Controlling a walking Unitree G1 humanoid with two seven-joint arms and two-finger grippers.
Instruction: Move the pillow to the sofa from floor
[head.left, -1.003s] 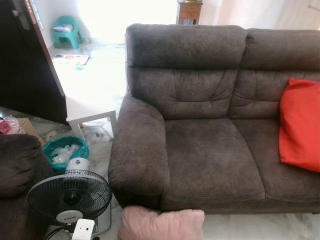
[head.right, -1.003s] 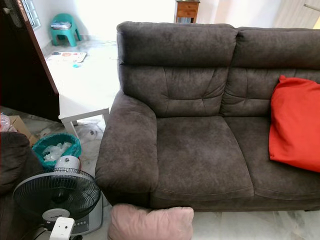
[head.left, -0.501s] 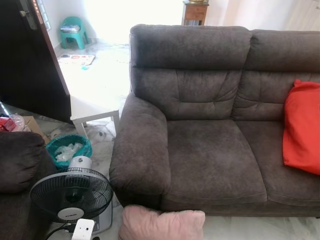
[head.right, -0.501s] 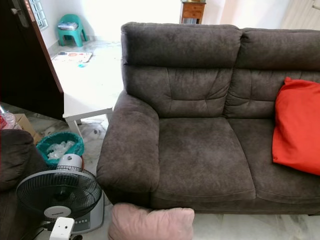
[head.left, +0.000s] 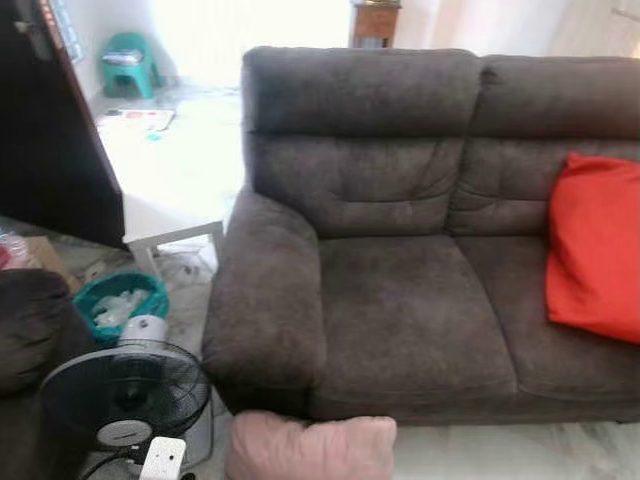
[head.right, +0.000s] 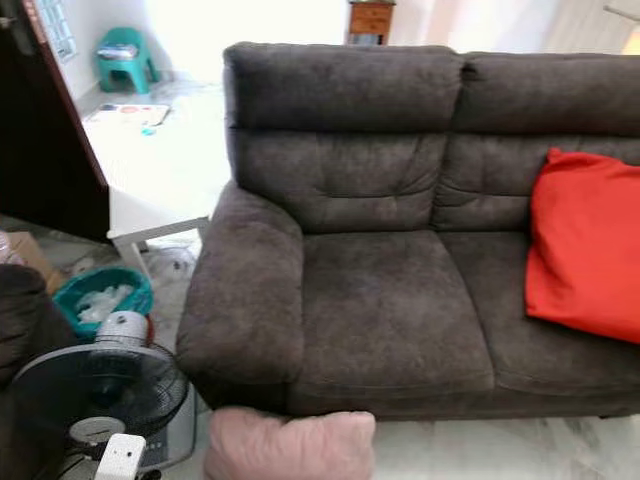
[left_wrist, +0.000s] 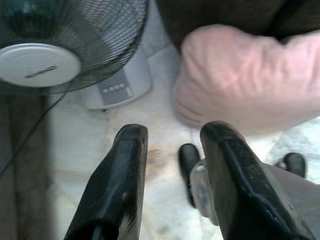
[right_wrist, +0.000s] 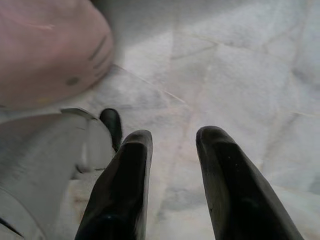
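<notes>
A pale pink pillow (head.left: 312, 447) lies on the marble floor against the front of the dark brown sofa (head.left: 410, 310), below its left armrest. The left wrist view shows the same pillow (left_wrist: 250, 75) beyond my left gripper (left_wrist: 172, 142), which hangs open above the floor, short of the pillow. My right gripper (right_wrist: 172, 142) also hangs open over bare marble, with the pillow (right_wrist: 50, 50) off to one side of it. Nothing is held in either gripper.
A red cushion (head.left: 595, 250) leans on the sofa's right seat. A black floor fan (head.left: 125, 395) stands on the floor left of the pillow, with a teal basket (head.left: 120, 300), a white table (head.left: 170, 215) and a dark armchair (head.left: 30, 330) nearby.
The whole picture has shifted a little leftwards, so the camera has moved. The pillow, sofa and fan stay where they were.
</notes>
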